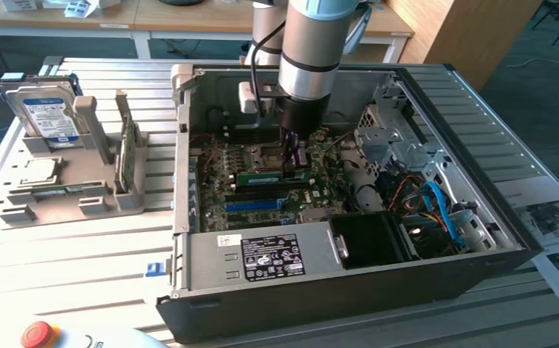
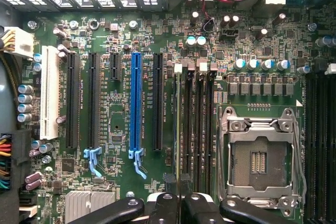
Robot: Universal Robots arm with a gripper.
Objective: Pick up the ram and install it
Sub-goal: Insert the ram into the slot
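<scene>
The ram (image 1: 259, 176) is a narrow green stick held on its long edge low inside the open computer case (image 1: 473, 217). In the wrist view the ram (image 2: 178, 129) shows edge-on as a thin line. It lies along the outermost of the black memory slots (image 2: 198, 129) beside the empty processor socket (image 2: 258, 156). My gripper (image 1: 294, 158) reaches straight down into the case and is shut on the ram's upper edge. Its black fingers (image 2: 166, 204) press close on either side. Whether the stick sits fully in the slot, I cannot tell.
A grey holder (image 1: 100, 196) at the exterior view's left carries a hard drive (image 1: 49, 116), a square processor chip (image 1: 35, 172) and another upright green board (image 1: 128, 156). Coloured cables (image 1: 434, 203), a metal drive cage (image 1: 386, 138) and the power supply (image 1: 270, 255) crowd the case. A red button (image 1: 38, 334) sits at the front.
</scene>
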